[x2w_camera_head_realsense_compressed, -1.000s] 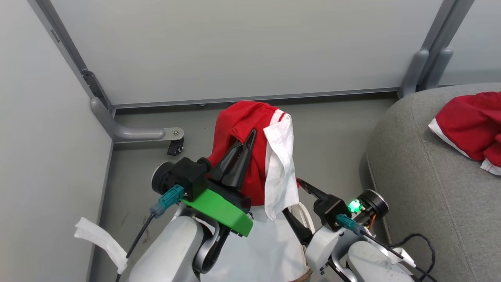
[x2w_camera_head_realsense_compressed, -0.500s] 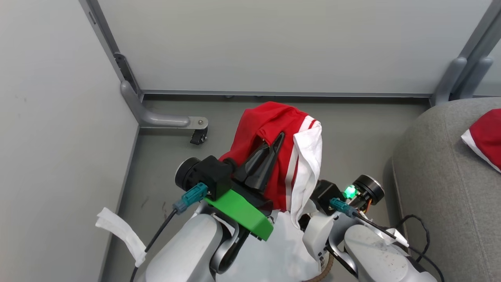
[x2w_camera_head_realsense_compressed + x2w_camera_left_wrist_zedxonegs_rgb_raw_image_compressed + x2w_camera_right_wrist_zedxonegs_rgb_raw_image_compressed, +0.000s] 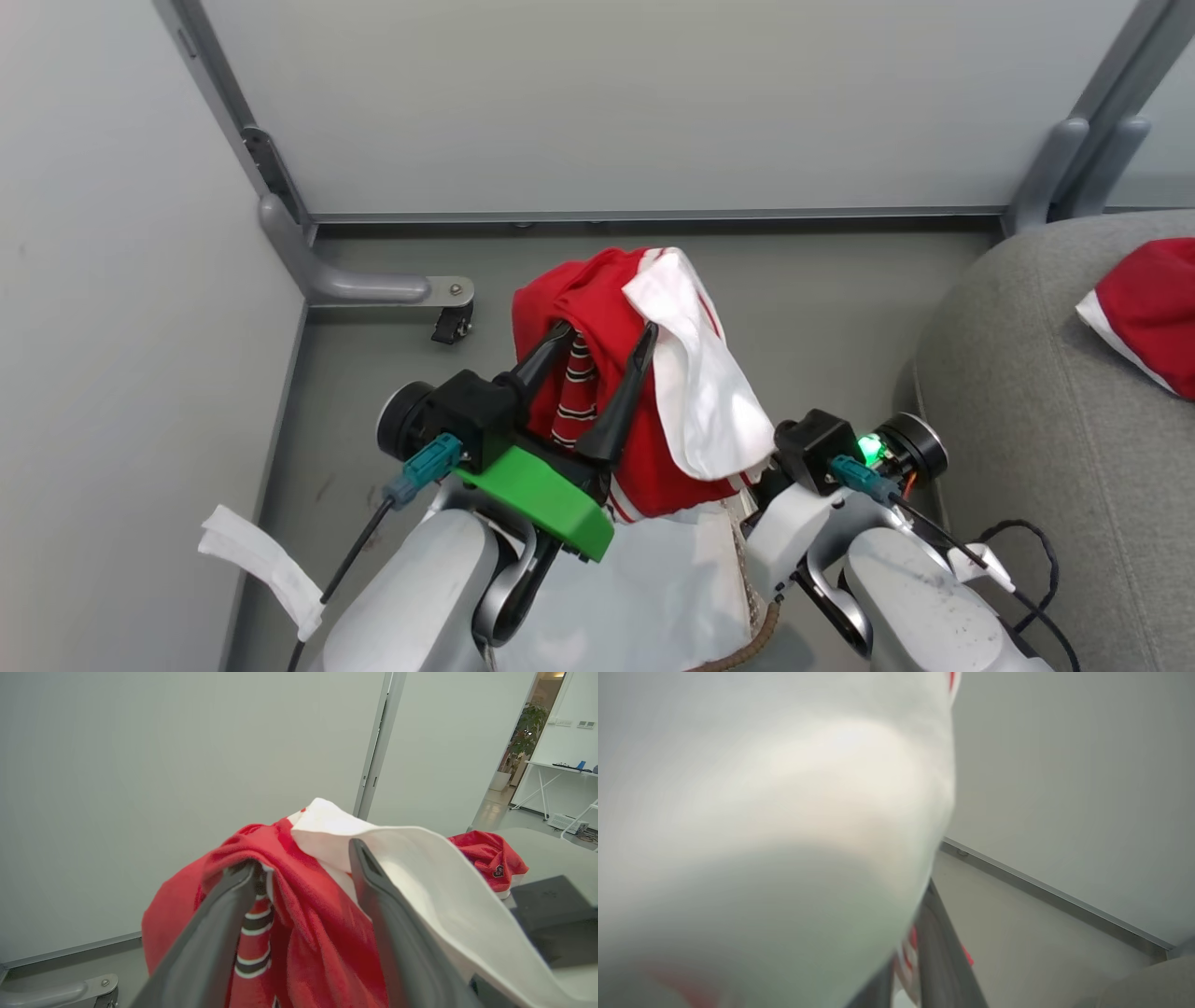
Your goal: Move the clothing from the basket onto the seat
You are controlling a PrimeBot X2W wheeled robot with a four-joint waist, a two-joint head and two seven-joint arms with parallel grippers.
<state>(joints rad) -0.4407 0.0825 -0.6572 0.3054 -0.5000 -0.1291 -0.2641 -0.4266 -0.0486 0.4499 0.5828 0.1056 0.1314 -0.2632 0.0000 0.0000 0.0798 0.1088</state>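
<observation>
— Where is the clothing right now?

— You have the red sports garment [image 3: 644, 462] with its white panel [image 3: 700, 401] up in the air, draped over your left gripper [image 3: 607, 331]. It hangs above the oval basket [image 3: 754, 637] with the brown woven rim and white fabric liner [image 3: 644, 597]. Its red-and-white striped trim [image 3: 574, 397] hangs between the two dark fingers.

— And the jaws?

— Your left jaws stand wide, with the cloth lying over them rather than pinched. Your right gripper [image 3: 908, 963] is tucked under the white panel, and its jaws are closed narrow on a striped edge of that same garment.

— What lies around you?

— The large grey fabric seat [image 3: 1027, 420] is to your right, apart from the garment, and a second red garment [image 3: 1144, 313] lies on it. Your right wrist and a strip of grey floor [image 3: 840, 308] sit between. A black cable [image 3: 1022, 551] loops against the seat's side. Ahead are pale partition panels [image 3: 607, 103] on grey posts, and a metal foot with a small black castor [image 3: 451, 324] stands to your left. The white panel hangs right before your right wrist camera and blurs most of that view.
</observation>
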